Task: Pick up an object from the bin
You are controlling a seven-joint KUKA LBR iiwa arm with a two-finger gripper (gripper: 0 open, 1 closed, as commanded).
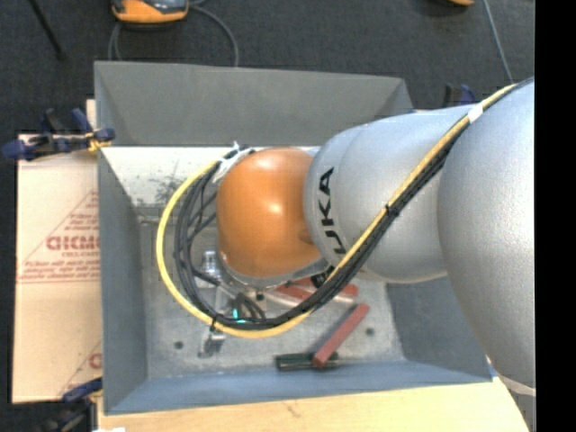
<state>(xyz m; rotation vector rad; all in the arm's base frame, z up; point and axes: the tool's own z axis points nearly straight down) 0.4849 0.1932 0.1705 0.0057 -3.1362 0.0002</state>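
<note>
At the left of the grey bin I see the gripper low over the floor near the front-left corner, under its orange cover (apart or together, I cannot tell). Right of it, near the front wall, a dark stick touches a red bar.

A flat red stick lies slanted on the bin floor by the near wall, its lower end meeting a small dark bar lying flat. Just beyond, a reddish piece peeks out, partly covered.
</note>
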